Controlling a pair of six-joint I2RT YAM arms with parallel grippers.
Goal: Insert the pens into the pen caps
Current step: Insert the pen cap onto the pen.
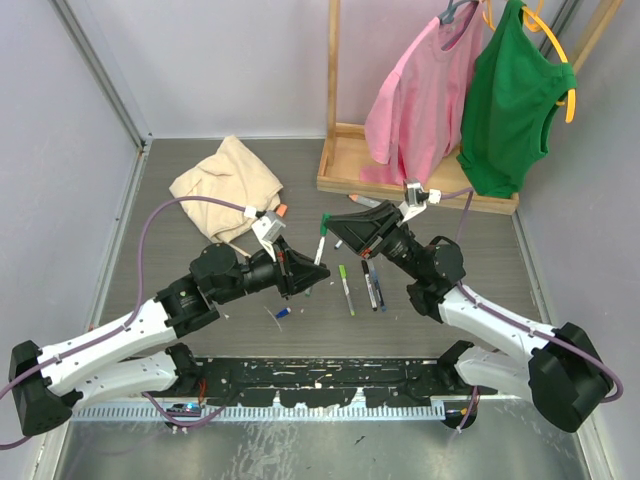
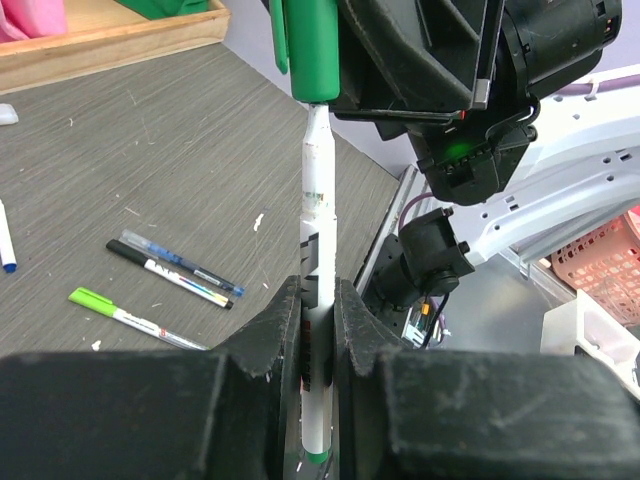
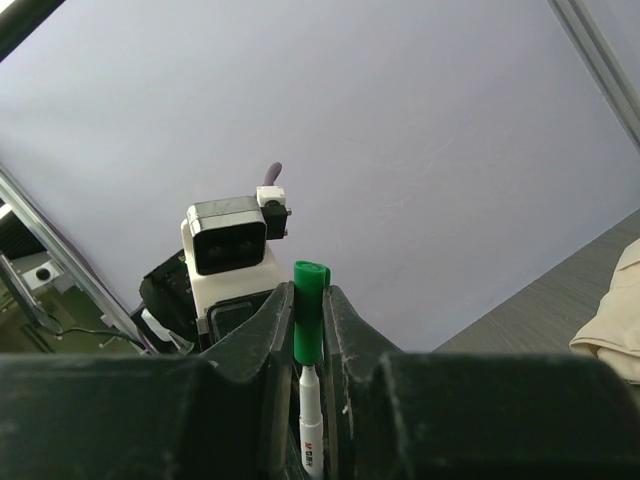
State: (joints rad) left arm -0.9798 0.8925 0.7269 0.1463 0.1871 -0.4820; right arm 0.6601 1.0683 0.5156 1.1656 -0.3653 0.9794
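Note:
A white pen (image 2: 318,200) stands upright between my left gripper's (image 2: 318,300) fingers, which are shut on its barrel. Its tip sits in the mouth of a green pen cap (image 2: 312,45), and a bare stretch of the neck still shows below the cap. My right gripper (image 3: 308,310) is shut on that green cap (image 3: 308,320), with the pen (image 3: 310,420) rising into it from below. In the top view both grippers meet above mid-table, at the pen (image 1: 319,250) and the cap (image 1: 323,224). A blue cap (image 1: 283,313) lies on the table near the left arm.
Three more pens lie on the table: a green-capped one (image 1: 345,288) and two dark ones (image 1: 372,285). Another pen (image 1: 362,201) lies by the wooden rack base (image 1: 400,175), where pink and green shirts hang. A beige cloth (image 1: 228,180) lies at the back left.

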